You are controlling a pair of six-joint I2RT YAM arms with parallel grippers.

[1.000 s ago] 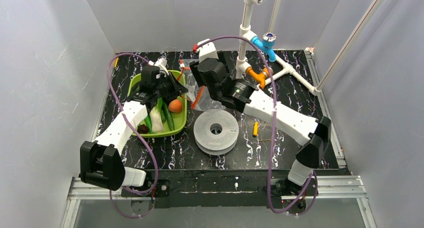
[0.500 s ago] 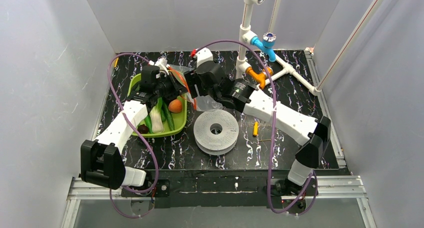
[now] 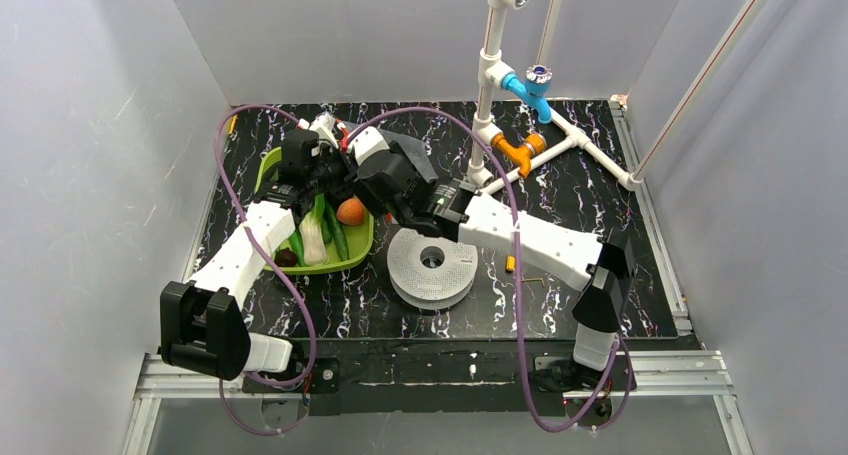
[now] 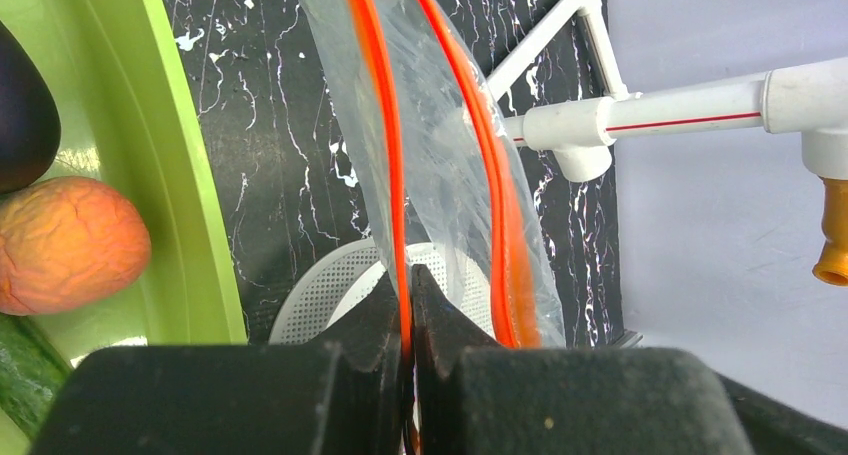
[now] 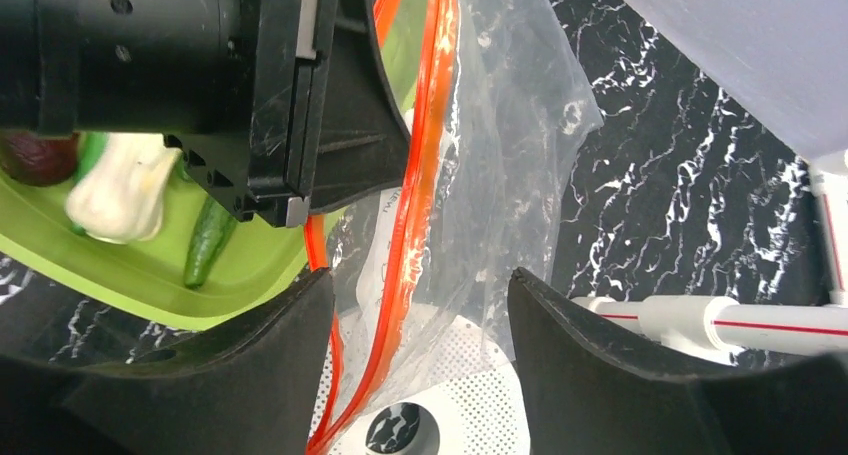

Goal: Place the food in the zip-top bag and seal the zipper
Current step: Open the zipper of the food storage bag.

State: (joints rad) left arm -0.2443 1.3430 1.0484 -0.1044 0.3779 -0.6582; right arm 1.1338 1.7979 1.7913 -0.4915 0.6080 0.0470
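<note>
The zip-top bag hangs in the air at the far right corner of the green tray, above the gap between the tray and the white perforated disc. Its zipper is not sealed. In the left wrist view the two orange-red strips run apart, with clear film between them. The left gripper is pressed together on the nearer strip and holds the bag up by it.

What changed in the last second is the right arm. It stood further right, behind the disc, and now it has swung left, so its wrist is close beside the left one. The right gripper is spread wide. The hanging bag and its strips now pass between the two fingers, but I see no finger pressing on them yet. The bag itself is now only partly seen from above; the right arm covers the rest.

For the task, I judge this as preparation: the right claw is coming to take the free lip so that the mouth can be pulled open. No food is inside yet. The orange-red round fruit, the eggplant, the leafy stalk and a green pepper all lie in the tray.
</note>
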